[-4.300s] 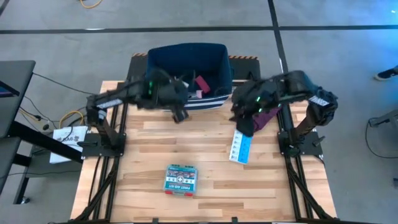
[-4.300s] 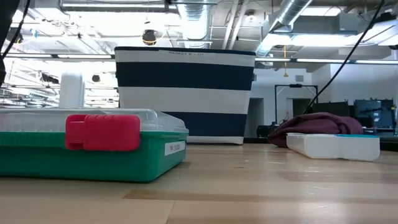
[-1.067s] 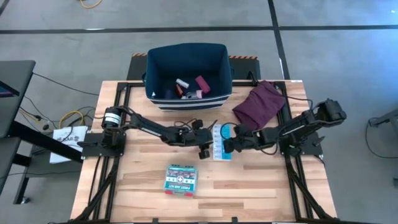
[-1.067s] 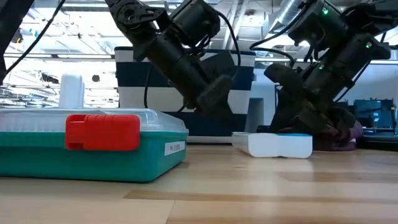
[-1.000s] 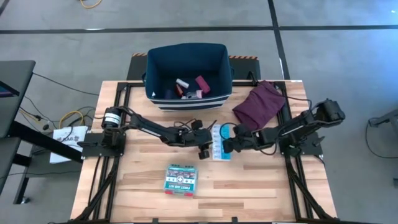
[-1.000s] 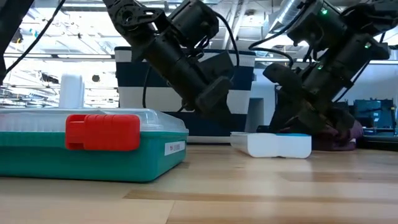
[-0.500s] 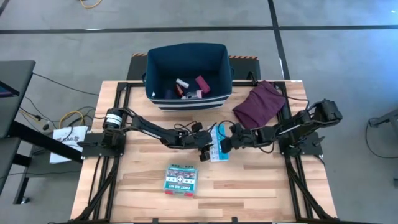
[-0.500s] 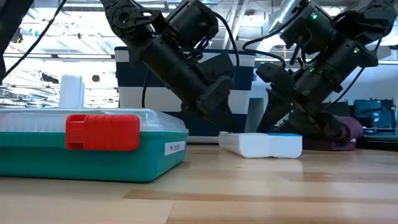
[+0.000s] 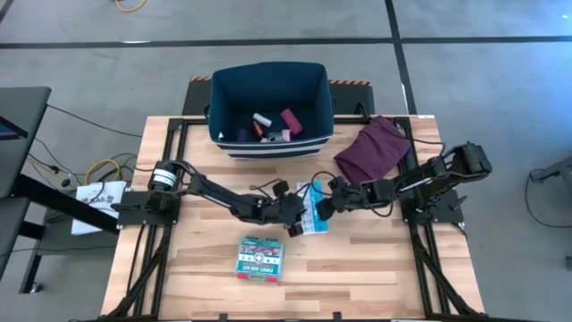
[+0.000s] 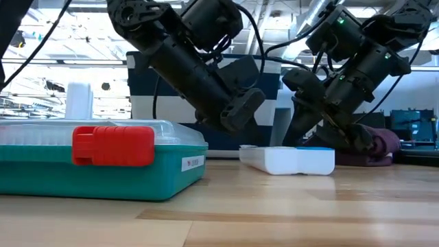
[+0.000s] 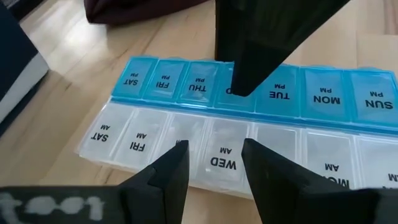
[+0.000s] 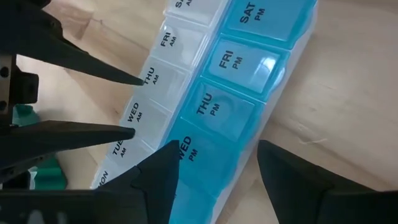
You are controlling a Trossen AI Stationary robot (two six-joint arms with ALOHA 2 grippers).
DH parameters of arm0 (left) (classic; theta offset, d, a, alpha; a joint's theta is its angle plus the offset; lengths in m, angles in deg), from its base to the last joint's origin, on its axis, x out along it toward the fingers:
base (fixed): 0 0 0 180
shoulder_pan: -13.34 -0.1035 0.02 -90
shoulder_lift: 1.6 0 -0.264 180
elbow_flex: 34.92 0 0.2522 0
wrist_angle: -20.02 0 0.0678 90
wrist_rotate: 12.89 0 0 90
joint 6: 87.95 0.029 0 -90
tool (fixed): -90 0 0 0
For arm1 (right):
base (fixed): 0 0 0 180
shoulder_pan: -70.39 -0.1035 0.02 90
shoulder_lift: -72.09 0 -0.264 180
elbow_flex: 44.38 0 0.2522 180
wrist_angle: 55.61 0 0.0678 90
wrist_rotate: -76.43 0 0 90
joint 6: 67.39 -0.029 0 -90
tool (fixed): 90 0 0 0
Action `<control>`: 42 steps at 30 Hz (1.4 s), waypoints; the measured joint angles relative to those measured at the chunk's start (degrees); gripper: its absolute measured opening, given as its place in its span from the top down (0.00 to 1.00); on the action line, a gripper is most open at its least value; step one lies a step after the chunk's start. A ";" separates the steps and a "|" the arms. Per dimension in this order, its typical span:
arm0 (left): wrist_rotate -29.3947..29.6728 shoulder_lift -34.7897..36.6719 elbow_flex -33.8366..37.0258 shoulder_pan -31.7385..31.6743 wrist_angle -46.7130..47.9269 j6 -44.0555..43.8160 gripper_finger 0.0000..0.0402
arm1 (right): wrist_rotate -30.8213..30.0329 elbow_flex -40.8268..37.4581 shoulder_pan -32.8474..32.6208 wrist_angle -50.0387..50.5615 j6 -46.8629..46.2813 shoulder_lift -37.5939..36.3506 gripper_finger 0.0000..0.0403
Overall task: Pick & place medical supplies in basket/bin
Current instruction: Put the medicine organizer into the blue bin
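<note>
Maroon cloth (image 9: pixel 373 149) lies beyond pill strip (image 9: pixel 311 207), on the right claw's side.

overhead down, low level, wrists close, all share pill strip (image 9: pixel 312 206)

Pill strip (image 11: pixel 249 124) ends cut off in both wrist views, bin (image 9: pixel 271 107) contents too small to identify

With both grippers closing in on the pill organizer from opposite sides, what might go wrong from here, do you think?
The left gripper and right gripper flank the pill organizer with fingers open, so they might collide or push it askew rather than grasp it. It lies flat on the table, so fingertips may scrape the wood. A slide could send it toward the first-aid box.
</note>
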 joint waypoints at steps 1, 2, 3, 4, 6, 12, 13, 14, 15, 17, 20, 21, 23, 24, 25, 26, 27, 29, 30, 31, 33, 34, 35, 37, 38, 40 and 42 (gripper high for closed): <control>0.30 0.00 0.00 0.29 0.52 -0.90 0.64 | 0.15 0.00 -0.02 -0.02 0.02 0.00 0.48; 1.13 0.00 0.00 0.71 0.85 -1.54 0.64 | 0.22 0.00 -0.02 0.01 0.02 0.00 0.48; 2.26 0.00 0.00 1.20 1.21 -1.92 0.64 | 0.39 0.00 -0.04 0.01 0.02 0.02 0.47; 3.19 0.00 0.02 1.59 1.40 -2.29 0.64 | 0.62 0.04 -0.04 -0.01 0.00 0.16 0.47; 4.02 0.00 0.07 2.22 1.80 -3.30 0.64 | 1.37 0.11 -0.15 -0.06 -0.10 0.31 0.47; 8.79 -0.01 0.20 4.35 2.28 -3.47 0.64 | 2.06 0.05 -0.93 -0.04 -1.07 0.17 0.47; 9.08 0.31 0.22 4.56 2.49 -3.35 0.64 | 2.10 0.00 -0.87 -0.05 -1.06 0.13 0.47; 8.95 0.46 0.24 4.66 2.66 -3.33 0.64 | 2.10 0.00 -0.87 -0.22 -1.06 0.13 0.47; 9.00 0.48 0.26 4.93 2.66 -3.33 0.64 | 2.10 -0.02 -0.87 -0.35 -1.05 0.13 0.47; 10.25 1.13 0.33 5.59 2.96 -2.88 0.64 | 2.23 -0.02 -0.87 -0.68 -0.85 0.17 0.47; 9.81 2.42 0.46 6.05 4.42 -1.96 0.64 | 2.38 -0.03 -0.85 -1.00 0.36 0.17 0.47; 9.44 2.75 0.46 6.04 5.22 -1.98 0.64 | 2.39 -0.07 -0.85 -1.10 0.41 0.17 0.47; 8.43 3.06 0.46 6.04 7.30 -2.29 0.64 | 2.54 -0.07 -0.85 -1.13 0.50 0.17 0.47; 7.25 3.02 0.48 6.02 8.33 -3.09 0.64 | 2.55 -0.07 -0.85 -1.15 0.50 0.17 0.47; 6.52 2.81 0.61 6.06 9.53 -3.47 0.64 | 2.53 -0.07 -0.85 -1.17 0.50 0.17 0.47; 6.00 2.53 0.73 6.06 10.58 -4.04 0.64 | 2.53 -0.07 -0.85 -1.24 0.58 0.17 0.47; 6.07 2.09 0.65 6.10 10.12 -4.44 0.64 | 2.53 -0.07 -0.83 -1.29 0.61 0.17 0.47; 6.37 1.75 0.52 6.10 9.30 -4.85 0.64 | 2.51 -0.11 -0.85 -1.72 0.61 0.31 0.47; 6.51 1.71 0.52 6.12 9.31 -4.98 0.64 | 2.53 -0.11 -0.83 -2.07 0.61 0.46 0.47; 7.00 1.44 0.52 6.12 8.96 -5.41 0.64 | 2.51 -0.11 -0.83 -2.17 0.60 0.52 0.47; 9.81 1.50 0.51 6.60 8.77 -5.77 0.64 | 2.54 -0.11 -0.83 -2.20 0.88 0.52 0.47; 11.40 1.79 0.52 6.90 9.06 -5.71 0.64 | 2.55 -0.11 -0.83 -2.19 1.28 0.52 0.47; 12.53 2.19 0.50 7.24 8.86 -5.45 0.64 | 2.53 -0.09 -0.83 -2.09 1.50 0.52 0.47; 13.89 3.17 0.37 7.82 8.87 -5.40 0.64 | 2.53 -0.09 -0.83 -2.00 1.50 0.52 0.47; 14.32 3.41 0.31 8.28 8.80 -5.40 0.64 | 2.51 -0.09 -0.83 -1.94 1.50 0.52 0.47; 15.81 3.45 0.31 9.29 9.03 -5.40 0.64 | 2.55 -0.04 -0.83 -1.81 1.50 0.52 0.47; 18.96 3.45 0.31 10.36 8.78 -5.28 0.64 | 2.53 -0.03 -0.83 -1.76 1.50 0.52 0.47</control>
